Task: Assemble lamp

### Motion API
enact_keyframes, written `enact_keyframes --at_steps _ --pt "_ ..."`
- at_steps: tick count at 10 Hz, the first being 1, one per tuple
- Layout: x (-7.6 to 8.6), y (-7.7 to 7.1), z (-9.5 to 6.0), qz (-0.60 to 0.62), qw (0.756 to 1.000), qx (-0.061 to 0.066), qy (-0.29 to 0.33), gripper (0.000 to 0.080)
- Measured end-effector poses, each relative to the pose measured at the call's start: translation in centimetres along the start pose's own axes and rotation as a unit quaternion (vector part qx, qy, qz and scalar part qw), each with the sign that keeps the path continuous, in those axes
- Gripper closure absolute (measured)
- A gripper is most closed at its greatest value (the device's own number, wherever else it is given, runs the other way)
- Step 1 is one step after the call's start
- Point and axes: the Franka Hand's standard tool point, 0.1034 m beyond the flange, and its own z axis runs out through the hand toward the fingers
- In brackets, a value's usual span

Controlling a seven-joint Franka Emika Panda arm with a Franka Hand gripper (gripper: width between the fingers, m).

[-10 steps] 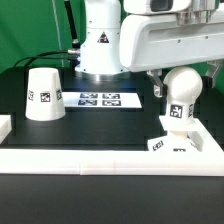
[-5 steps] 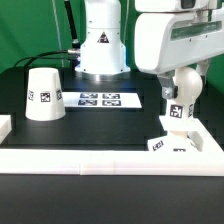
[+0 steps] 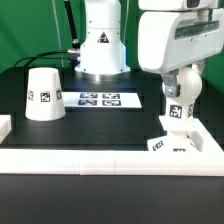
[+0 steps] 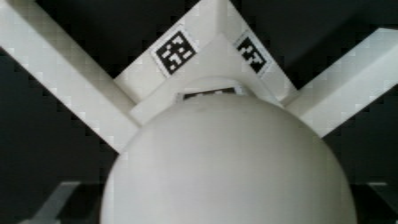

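- Bulb-fitting stage, judging from the layout: seeing the round-headed bulb (image 3: 180, 108) standing upright on the small square base (image 3: 172, 143), toward the exterior view's right, near the white rail (image 3: 110, 160) edging the black tabletop (image 3: 100, 130).
- Hanging right over the bulb's head with the claw (image 3: 178, 80); failing to tell whether spread or pinching the bulb, with fingertips showing clearly in neither view.
- Looking straight down the bulb's dome in the wrist view, with the tagged base peeking out beyond it.
- Seeing the truncated-cone shade (image 3: 42, 95) sitting wide end down, well apart toward the exterior view's left, with the marker board (image 3: 100, 99) lying between.
- Probably calling next for finishing the bulb's seating, then fetching the shade and lowering it centred over the bulb.
- Noting smooth, rigid-looking white plastic throughout: domed bulb, blocky base, tapered shade, each carrying black-and-white square tags.
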Motion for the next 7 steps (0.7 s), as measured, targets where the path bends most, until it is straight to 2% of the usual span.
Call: enact_keyframes --at_steps 3,7 --pt "-0.01 0.02 0.0 0.026 1.0 0.0 0.0 0.0223" --pt "0.0 0.12 0.0 0.211 0.978 -0.001 0.006 0.0222"
